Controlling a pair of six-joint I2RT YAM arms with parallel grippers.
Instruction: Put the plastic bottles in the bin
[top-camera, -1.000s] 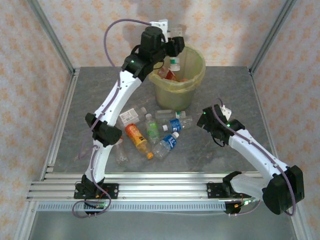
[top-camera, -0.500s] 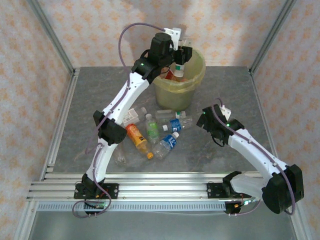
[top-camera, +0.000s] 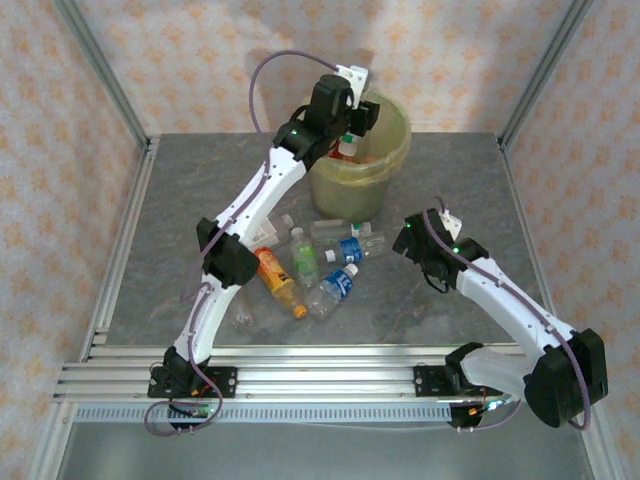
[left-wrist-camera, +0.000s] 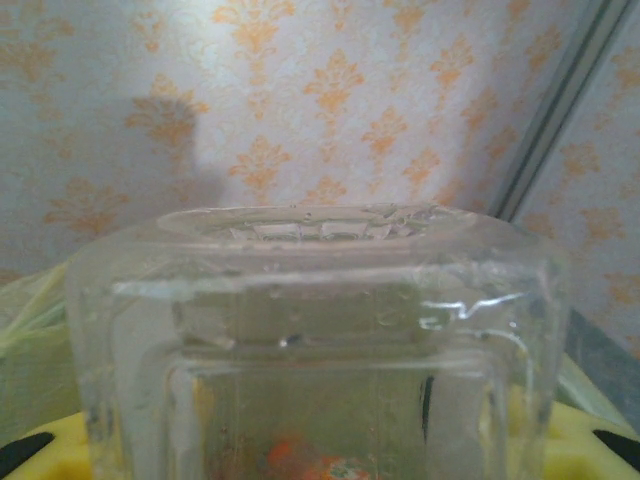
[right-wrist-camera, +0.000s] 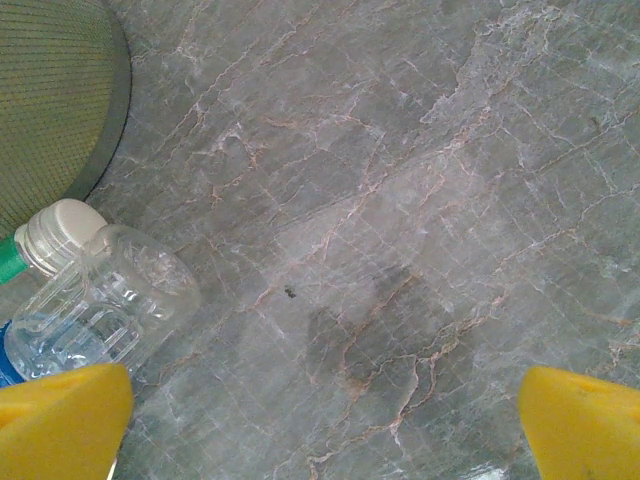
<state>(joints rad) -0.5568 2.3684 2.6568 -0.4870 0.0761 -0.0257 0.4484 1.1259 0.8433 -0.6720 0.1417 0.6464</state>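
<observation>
Apparently just above the bin (top-camera: 396, 140), the left fingers (left-wrist-camera: 575, 450) pinch a clear plastic bottle (left-wrist-camera: 320, 340). The right fingers (right-wrist-camera: 60, 420) hang spread wide over the counter (right-wrist-camera: 400, 200), beside loose bottles (top-camera: 315, 265).

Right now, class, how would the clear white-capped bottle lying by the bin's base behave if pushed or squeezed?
The bottle looks empty, so probably light. Lying sideways on the smooth table, it would likely roll. Its thin ribbed walls may dent when squeezed.
</observation>
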